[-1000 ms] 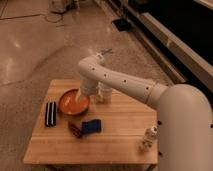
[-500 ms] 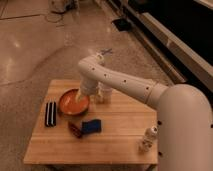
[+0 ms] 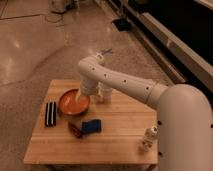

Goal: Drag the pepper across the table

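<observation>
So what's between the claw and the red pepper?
In the camera view, the claw hangs over the orange bowl, so the bowl's near rim and a short strip of bare table lie between it and the pepper.

Table [image 3: 122, 125]: bowl [image 3: 66, 111], pepper [image 3: 75, 130], sponge [image 3: 91, 126], bottle [image 3: 147, 139], black case [image 3: 50, 113]; tool [image 3: 81, 98] over bowl

A small dark red elongated pepper [image 3: 75, 129] lies flat and slanted, front-left of centre on the square light-wood plank table [image 3: 120, 132]. The gripper [image 3: 80, 98] hangs behind it, apart.
</observation>
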You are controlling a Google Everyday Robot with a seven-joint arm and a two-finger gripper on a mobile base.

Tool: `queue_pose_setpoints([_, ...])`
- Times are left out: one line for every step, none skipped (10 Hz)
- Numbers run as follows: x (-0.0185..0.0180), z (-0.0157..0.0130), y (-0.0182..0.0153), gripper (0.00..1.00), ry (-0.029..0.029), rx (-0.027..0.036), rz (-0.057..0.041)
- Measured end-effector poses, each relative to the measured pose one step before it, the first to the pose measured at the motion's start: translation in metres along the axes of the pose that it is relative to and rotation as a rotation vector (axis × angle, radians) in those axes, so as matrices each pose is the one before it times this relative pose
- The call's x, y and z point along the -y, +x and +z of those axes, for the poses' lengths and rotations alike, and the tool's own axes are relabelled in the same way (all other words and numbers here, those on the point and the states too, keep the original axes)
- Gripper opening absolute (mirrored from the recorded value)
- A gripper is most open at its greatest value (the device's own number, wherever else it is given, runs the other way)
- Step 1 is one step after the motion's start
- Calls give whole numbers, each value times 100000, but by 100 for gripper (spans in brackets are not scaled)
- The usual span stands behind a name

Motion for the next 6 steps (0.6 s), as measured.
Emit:
queue_pose_setpoints([-3, 2, -1, 80, -9, 3, -1])
queue_pose_setpoints([9, 2, 14, 80, -22, -20, -100])
queue_pose_setpoints([21, 17, 19, 80, -159, -67, -433])
queue_pose_setpoints([52, 276, -425, 80, -1858, -89, -2796])
queue_pose_setpoints([430, 469, -932, 80, -2226, -90, -4429])
queue_pose_setpoints([1085, 463, -1222, 80, -1362, -53, -5025])
